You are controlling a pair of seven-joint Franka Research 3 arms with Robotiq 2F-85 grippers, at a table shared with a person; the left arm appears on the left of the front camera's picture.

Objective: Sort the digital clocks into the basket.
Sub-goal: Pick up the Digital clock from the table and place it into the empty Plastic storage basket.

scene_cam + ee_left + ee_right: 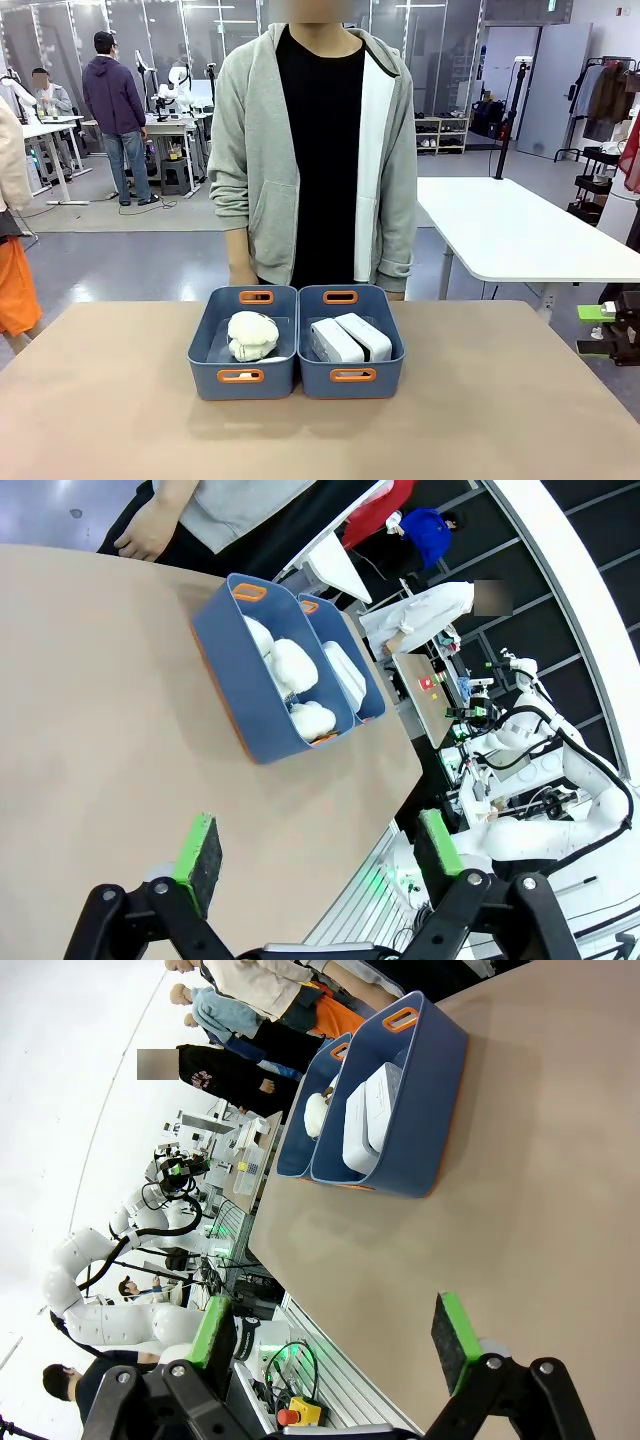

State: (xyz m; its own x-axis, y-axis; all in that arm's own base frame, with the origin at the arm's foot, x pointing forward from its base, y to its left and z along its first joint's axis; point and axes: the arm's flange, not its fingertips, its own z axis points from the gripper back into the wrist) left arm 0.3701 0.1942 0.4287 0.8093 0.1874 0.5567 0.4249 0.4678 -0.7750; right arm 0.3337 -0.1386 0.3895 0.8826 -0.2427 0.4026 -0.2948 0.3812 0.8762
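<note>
Clocks: two white plastic digital clocks (350, 340) lie side by side in the right blue plastic basket (351, 377)
My left gripper (320, 848): released, well short of it
My right gripper (335, 1332): released, well apart too

Two white digital clocks (350, 339) side by side inside right blue basket (351, 383)

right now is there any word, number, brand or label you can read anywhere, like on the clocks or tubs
None can be read.
Two white rounded plastic digital clocks in the right-hand blue plastic basket: no readable digits or brand.
Both blue tubs: no label visible.
Small green sign high on the far wall: too small to read.
</note>
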